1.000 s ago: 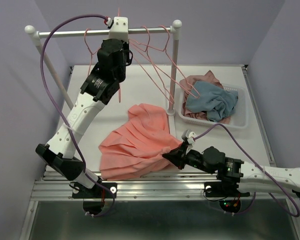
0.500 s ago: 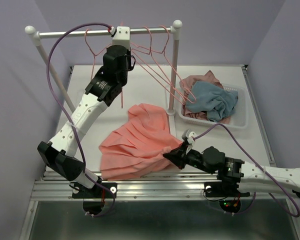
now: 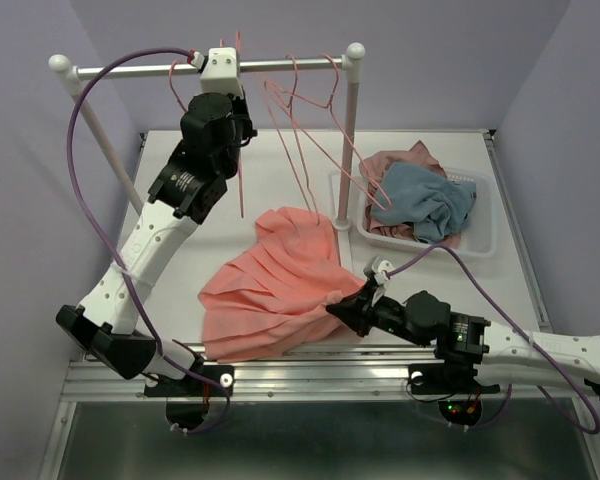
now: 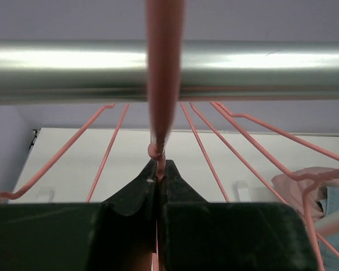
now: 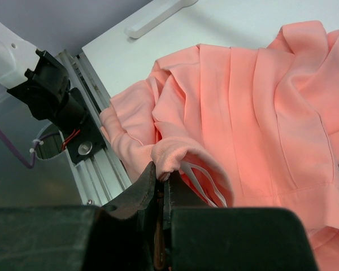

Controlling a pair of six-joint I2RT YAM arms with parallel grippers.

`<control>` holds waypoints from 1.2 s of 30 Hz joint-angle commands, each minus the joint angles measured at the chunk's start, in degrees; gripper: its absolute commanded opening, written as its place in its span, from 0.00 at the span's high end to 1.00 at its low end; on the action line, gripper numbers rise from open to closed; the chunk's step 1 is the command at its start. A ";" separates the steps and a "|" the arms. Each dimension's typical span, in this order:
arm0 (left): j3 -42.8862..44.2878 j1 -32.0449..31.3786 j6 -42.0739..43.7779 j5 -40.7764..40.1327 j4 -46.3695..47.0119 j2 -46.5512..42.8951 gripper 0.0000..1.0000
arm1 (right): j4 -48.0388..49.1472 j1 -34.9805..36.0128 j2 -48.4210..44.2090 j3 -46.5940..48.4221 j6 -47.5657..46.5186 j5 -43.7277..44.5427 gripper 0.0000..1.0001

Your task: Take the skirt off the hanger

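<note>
The salmon-coral pleated skirt (image 3: 275, 285) lies spread on the table, off the hanger. My right gripper (image 3: 346, 309) is shut on a bunched fold of its near edge; the right wrist view shows the skirt (image 5: 254, 101) with the fold pinched in my gripper (image 5: 164, 172). My left gripper (image 3: 234, 88) is raised to the metal rail (image 3: 140, 69) and is shut on the neck of a bare pink wire hanger (image 3: 242, 190). In the left wrist view the hanger (image 4: 164, 68) crosses in front of the rail (image 4: 260, 69) above my shut gripper (image 4: 158, 168).
Other pink wire hangers (image 3: 310, 110) hang on the rail near the right post (image 3: 350, 130). A white basket (image 3: 487, 240) at the right holds a grey-blue garment (image 3: 425, 200) on a mauve-pink one (image 3: 412, 157). The aluminium table edge (image 3: 310, 375) runs under the right arm.
My left arm has swung a little left, keeping the bare hanger at about the same place by the rail, and the other hangers have shifted. The right gripper and the skirt have not moved.
</note>
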 commanded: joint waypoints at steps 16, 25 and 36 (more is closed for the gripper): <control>-5.57 0.24 1.21 7.53 5.22 -8.02 1.00 | 1.76 0.60 1.83 4.72 -1.37 0.39 0.99; -6.98 0.24 3.41 8.06 5.22 -8.46 1.00 | 2.29 0.60 1.74 4.37 -1.63 0.30 0.99; -6.19 0.15 4.90 8.15 7.77 -7.49 1.00 | 2.90 0.60 1.30 3.76 -2.07 0.92 0.99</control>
